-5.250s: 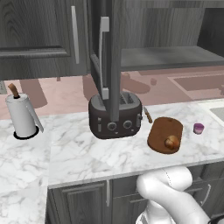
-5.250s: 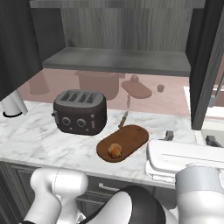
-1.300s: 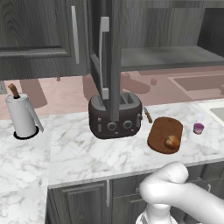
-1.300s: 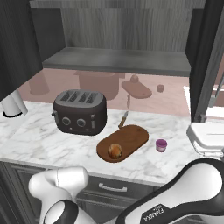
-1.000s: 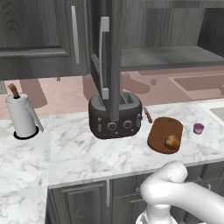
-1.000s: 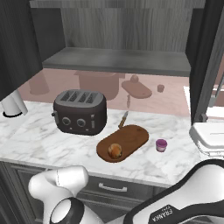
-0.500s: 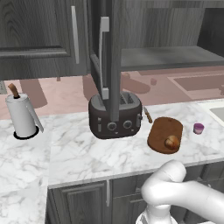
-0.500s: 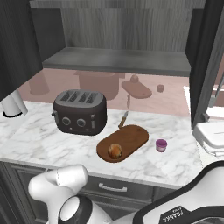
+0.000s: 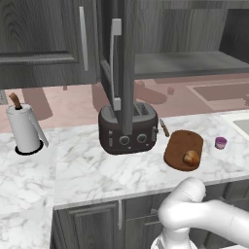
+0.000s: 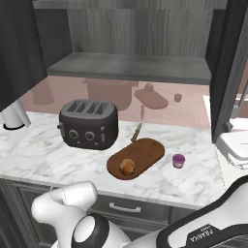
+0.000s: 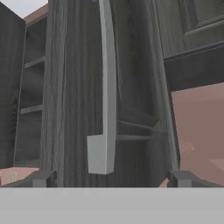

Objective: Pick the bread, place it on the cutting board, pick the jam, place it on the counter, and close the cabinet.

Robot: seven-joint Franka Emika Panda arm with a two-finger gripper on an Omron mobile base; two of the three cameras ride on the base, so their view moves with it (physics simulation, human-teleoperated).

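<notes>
The bread [image 9: 191, 157] sits on the cutting board [image 9: 181, 146], near the board's front end, and the jam [image 9: 221, 142] stands on the counter [image 9: 97, 170] just beside the board, on the side away from the toaster [image 9: 128, 128]. The cabinet [image 9: 127, 58] has 2 doors swung open, one edge-on above the toaster. In the hand view the gripper [image 11: 109, 178] faces the other, right-hand door's silver handle [image 11: 106, 87] close up, its 2 fingertips [image 11: 40, 178] spread wide and apparently touching nothing, though the tips are barely visible. A paper towel roll [image 9: 23, 128] stands far left.
</notes>
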